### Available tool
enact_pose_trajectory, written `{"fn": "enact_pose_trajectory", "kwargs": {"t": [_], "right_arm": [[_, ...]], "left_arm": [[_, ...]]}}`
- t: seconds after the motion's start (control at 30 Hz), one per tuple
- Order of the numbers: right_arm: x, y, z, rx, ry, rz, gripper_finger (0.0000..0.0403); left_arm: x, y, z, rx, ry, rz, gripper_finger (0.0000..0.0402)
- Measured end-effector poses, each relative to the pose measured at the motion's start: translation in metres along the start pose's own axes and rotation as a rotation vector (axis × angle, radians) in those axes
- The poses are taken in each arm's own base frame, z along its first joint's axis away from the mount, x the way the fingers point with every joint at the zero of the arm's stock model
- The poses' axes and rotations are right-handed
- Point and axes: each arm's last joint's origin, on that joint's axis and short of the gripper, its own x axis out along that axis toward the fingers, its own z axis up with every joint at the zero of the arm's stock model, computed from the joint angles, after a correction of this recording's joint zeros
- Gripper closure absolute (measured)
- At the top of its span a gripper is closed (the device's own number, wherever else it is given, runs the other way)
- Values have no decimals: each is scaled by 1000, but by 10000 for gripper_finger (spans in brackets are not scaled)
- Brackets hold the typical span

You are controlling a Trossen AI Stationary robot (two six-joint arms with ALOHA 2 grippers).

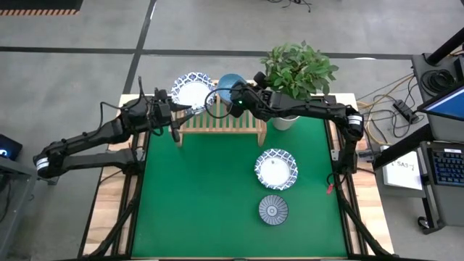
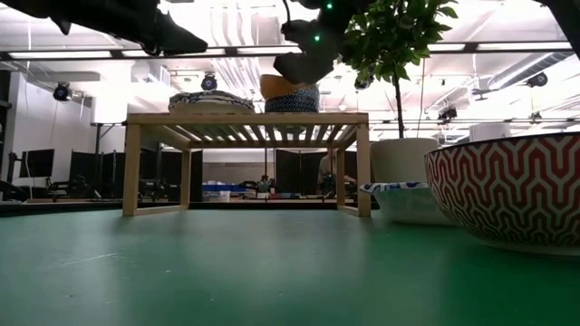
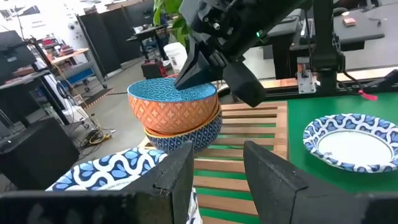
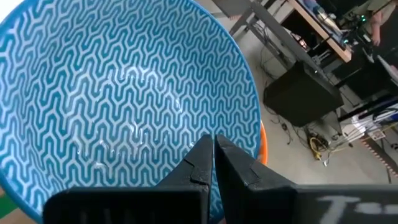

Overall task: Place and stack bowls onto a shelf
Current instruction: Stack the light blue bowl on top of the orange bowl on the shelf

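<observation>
The right gripper (image 3: pixel 198 73), closed on nothing near the rim of the orange bowl (image 3: pixel 177 112) stacked on the shelf (image 1: pixel 221 123), could topple the stack if moved carelessly; the left gripper (image 3: pixel 214 168) hovers open.

Both arms are matte black with jointed segments, loose black cables, and wedge-shaped black fingers (image 3: pixel 268 168).
</observation>
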Motion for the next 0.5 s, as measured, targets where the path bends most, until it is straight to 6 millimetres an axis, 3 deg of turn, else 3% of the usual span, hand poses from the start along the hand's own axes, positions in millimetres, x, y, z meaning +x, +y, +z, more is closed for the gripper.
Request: {"fn": "enact_pose_trajectory", "kwargs": {"t": [0.5], "right_arm": [[5, 7, -5, 64, 20, 33, 394]], "left_arm": [[0, 0, 1, 0, -8, 2, 278]]}}
